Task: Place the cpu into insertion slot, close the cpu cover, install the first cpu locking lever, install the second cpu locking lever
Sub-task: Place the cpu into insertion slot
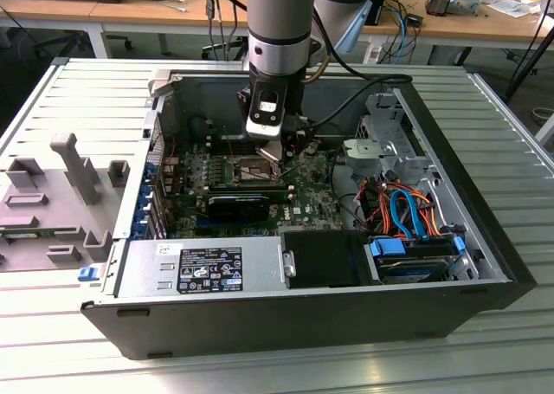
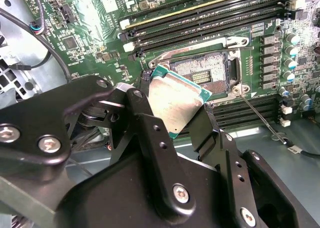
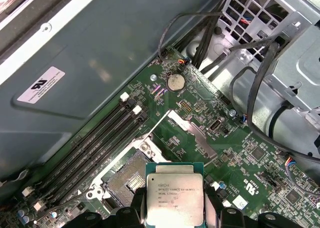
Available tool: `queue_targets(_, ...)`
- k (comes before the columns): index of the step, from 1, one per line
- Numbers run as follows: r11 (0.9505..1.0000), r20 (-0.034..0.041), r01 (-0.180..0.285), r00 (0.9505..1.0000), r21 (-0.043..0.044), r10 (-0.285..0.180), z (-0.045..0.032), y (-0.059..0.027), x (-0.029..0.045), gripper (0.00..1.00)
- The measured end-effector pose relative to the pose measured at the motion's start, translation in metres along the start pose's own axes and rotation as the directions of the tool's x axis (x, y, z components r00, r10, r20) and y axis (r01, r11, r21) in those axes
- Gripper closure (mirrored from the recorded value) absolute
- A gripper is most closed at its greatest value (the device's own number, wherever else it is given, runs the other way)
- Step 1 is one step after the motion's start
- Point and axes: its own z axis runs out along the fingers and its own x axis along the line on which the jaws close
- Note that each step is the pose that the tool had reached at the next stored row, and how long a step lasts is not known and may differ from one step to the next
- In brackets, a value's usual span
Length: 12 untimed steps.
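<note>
The gripper (image 2: 175, 111) pinches the cpu (image 2: 176, 100) by two opposite edges, with a black finger (image 2: 146, 112) on each side. The cpu's silver-grey top faces the first wrist camera, with its green rim showing round it. In the first wrist view the gripper (image 3: 175, 217) shows as dark fingertips either side of the cpu (image 3: 175, 198). The cpu is tilted and held in the air, not seated. Just beneath and slightly ahead of the fingertips lies the slot (image 2: 205, 72), bare, its brownish contact field ringed by a silvery frame. The first wrist view shows the slot (image 3: 127, 180) partly behind the cpu's edge. Beyond the cpu, farther from the gripper, the cover (image 3: 192, 134) stands lifted off the slot. A thin lever (image 2: 257, 112) sticks out free from a corner of the frame, beside one finger. Long black memory slots (image 2: 210, 12) flank the slot, all on the green board (image 3: 240, 163), which carries a coin cell (image 3: 175, 81) farther out. Past that, black cables (image 3: 260, 87) cross a metal cage. In the exterior view the gripper (image 1: 275, 147) hangs from the arm (image 1: 279, 30) just over the slot (image 1: 247, 171), inside the open case (image 1: 260, 316). The case lies on a slatted table (image 1: 502, 108), with a grey fixture (image 1: 69, 177) well off toward the exterior view's left
</note>
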Motion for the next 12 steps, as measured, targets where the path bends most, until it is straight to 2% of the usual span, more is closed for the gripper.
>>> queue_targets(12, 0.9998, 0.0016, -0.019, 0.9998, -0.0005, 0.019, 0.0001, 0.0, 0.0, 0.45)
